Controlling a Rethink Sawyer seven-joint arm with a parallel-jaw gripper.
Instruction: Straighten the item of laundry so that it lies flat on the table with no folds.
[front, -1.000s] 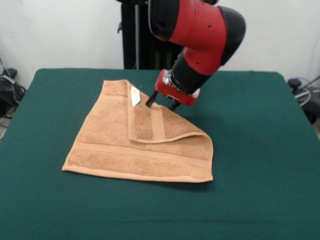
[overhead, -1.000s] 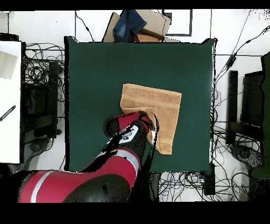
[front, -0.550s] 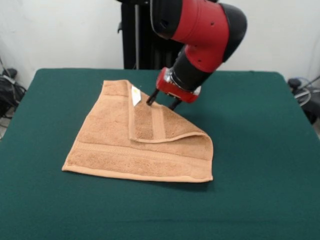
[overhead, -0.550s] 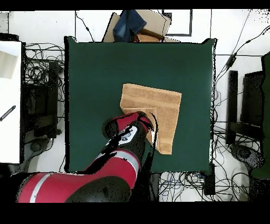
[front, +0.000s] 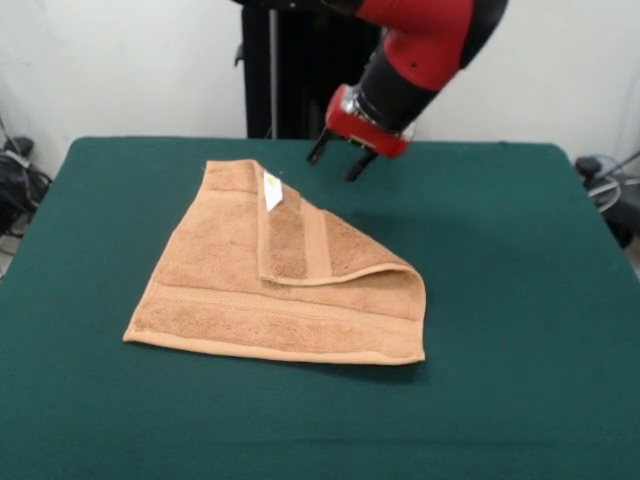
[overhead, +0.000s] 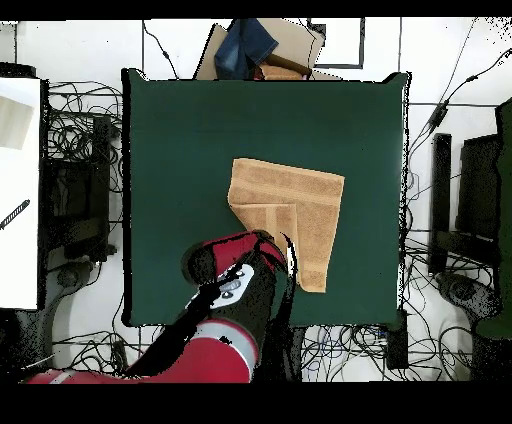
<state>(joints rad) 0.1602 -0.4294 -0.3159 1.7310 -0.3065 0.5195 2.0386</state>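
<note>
The tan towel (front: 250, 290) lies on the dark green table (front: 520, 300) with one corner folded over onto itself, a small white tag (front: 270, 191) showing on the flap. From above, the towel (overhead: 300, 205) shows the same folded flap near the arm. My gripper (front: 337, 162) hangs open and empty above the table, up and to the right of the tag, clear of the cloth. In the overhead view the red arm (overhead: 235, 280) covers the gripper.
A cardboard box with blue cloth (overhead: 258, 48) sits past the table's far edge in the overhead view. Cables and stands (overhead: 80, 180) crowd the floor on both sides. A white surface (overhead: 18, 190) stands at the left.
My gripper has risen off the folded flap and drawn back toward the table's far side, empty. The towel lies as before.
</note>
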